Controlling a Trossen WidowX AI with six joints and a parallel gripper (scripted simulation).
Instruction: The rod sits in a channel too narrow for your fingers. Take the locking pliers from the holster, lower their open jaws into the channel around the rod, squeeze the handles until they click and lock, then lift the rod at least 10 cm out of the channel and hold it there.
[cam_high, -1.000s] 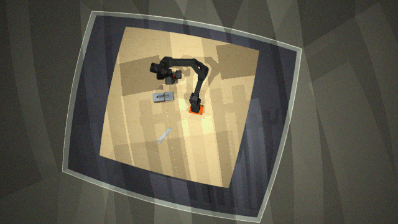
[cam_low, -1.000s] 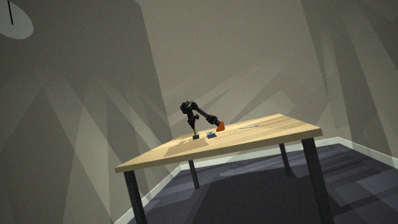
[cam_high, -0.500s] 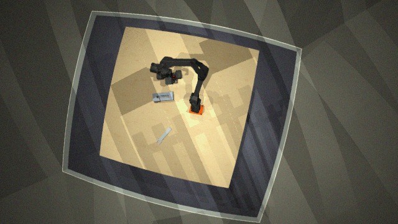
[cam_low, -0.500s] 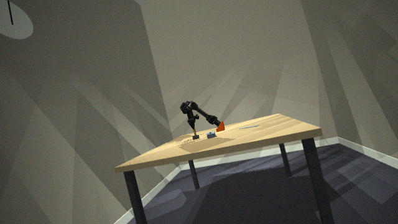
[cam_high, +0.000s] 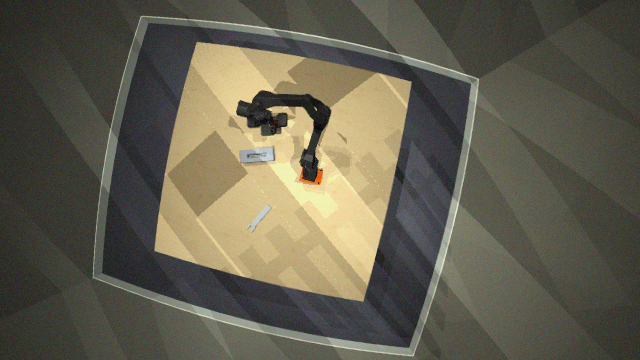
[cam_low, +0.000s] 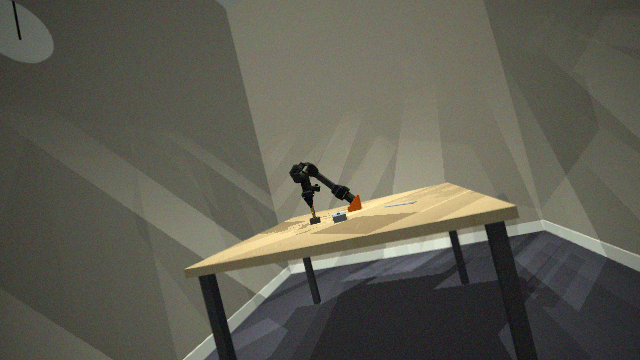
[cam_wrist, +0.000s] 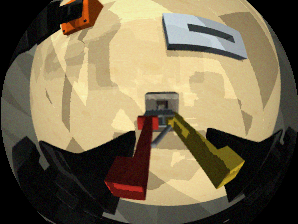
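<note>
The locking pliers stand upright, with a red handle (cam_wrist: 145, 155) and a yellow handle (cam_wrist: 197, 145) (cam_low: 313, 212) spread apart and pointing up. Their lower end is at the small grey holster (cam_wrist: 162, 95), which looks dark in the exterior view (cam_low: 315, 220). My gripper (cam_wrist: 173, 135) (cam_low: 311, 205) is open, pointing down, with its black fingers on either side of the handles; no firm grip shows. The grey channel block (cam_high: 249, 160) (cam_low: 339, 218) (cam_wrist: 177, 37) lies beside the holster, its narrow slot facing up. The rod inside cannot be made out clearly.
A flat silver wrench-shaped piece (cam_high: 260, 217) (cam_low: 400, 204) lies on the wooden table (cam_high: 325, 250) (cam_low: 425, 212), beyond the channel block from my gripper. The orange base mount (cam_high: 318, 176) (cam_low: 354, 204) (cam_wrist: 91, 19) of my arm is near the channel block.
</note>
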